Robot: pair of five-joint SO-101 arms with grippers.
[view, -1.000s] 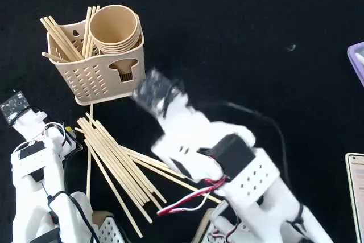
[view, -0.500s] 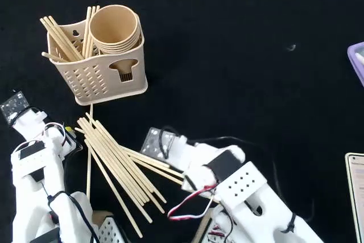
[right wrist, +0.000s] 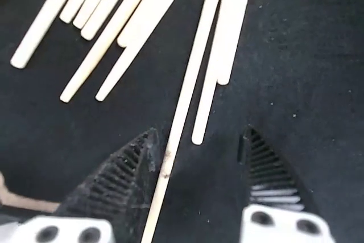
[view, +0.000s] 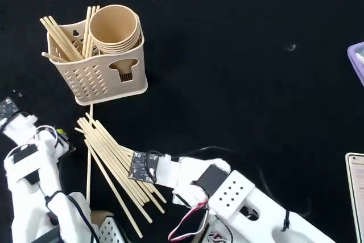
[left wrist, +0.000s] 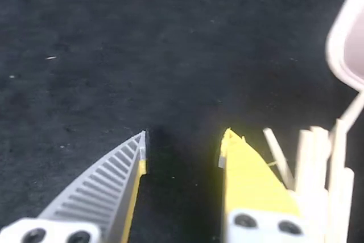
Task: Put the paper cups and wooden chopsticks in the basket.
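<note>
Right gripper point(right wrist: 199, 139), jaws part open and empty, straddles loose chopsticks point(right wrist: 227, 38); it should drop squarely and pinch near their middles so they lift level toward the basket point(view: 94, 81).

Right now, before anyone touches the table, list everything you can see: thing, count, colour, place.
Basket: one, beige, far left of the table.
Paper cups: one nested stack, tan, inside the basket.
Chopsticks in basket: several, pale wood, standing beside the cups.
Loose chopsticks: a pile, pale wood, on the cloth in front of the basket.
Cloth: one, black, covering the table.
Container: one, purple, right edge, partly seen.
Flat object: one, white, right edge.
Left claw: grey and yellow, open, over bare cloth.
Right claw: black, open, over loose chopsticks.
</note>
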